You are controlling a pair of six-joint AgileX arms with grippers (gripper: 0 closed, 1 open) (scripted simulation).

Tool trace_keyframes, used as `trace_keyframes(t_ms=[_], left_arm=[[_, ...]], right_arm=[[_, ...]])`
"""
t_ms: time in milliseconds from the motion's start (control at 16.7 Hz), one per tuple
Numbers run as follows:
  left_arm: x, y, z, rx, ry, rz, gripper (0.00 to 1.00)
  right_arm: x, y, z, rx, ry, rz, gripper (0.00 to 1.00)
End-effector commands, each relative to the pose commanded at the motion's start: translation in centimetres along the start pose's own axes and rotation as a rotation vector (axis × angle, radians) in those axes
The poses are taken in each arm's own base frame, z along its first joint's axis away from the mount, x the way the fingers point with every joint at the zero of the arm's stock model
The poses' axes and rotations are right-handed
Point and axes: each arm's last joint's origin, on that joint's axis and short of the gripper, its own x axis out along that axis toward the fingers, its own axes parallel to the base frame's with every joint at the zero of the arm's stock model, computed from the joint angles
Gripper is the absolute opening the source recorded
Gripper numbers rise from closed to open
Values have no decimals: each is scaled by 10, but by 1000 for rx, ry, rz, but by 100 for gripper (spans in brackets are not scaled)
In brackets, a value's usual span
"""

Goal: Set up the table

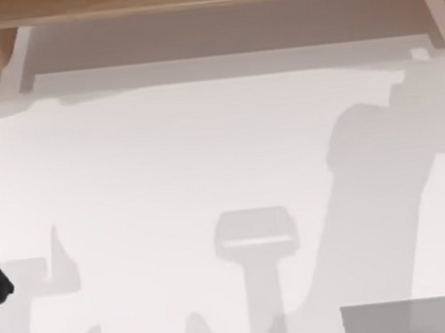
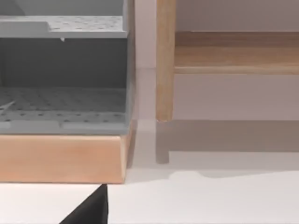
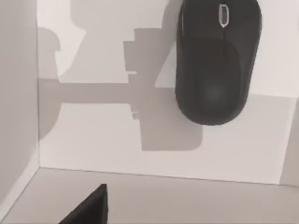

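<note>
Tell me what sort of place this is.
Probably a desk or office workstation: a black computer mouse on the white table, a grey pad near its edge, and a grey perforated organiser on wooden boards.

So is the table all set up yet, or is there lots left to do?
Hardly started, it seems. Done: nothing looks arranged on the white table yet. In hand: nothing is seen being carried. Left: a black mouse lies on a pale surface, a small grey pad sits at the table's near edge, and a grey rack waits.
</note>
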Motion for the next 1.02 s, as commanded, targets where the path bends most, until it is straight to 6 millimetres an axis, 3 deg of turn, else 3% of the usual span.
trace_keyframes(t_ms=[120, 240, 720, 1020], left_arm=[[0, 0, 0, 0, 0, 0, 100], [0, 0, 0, 0, 0, 0, 100], [0, 0, 0, 0, 0, 0, 100], [0, 0, 0, 0, 0, 0, 100]], right_arm=[[-7, -1, -4, -5, -4, -7, 100], [0, -3, -3, -7, -5, -9, 100], [86, -2, 22, -1, 5, -2, 100], [95, -1, 25, 1, 1, -3, 100]])
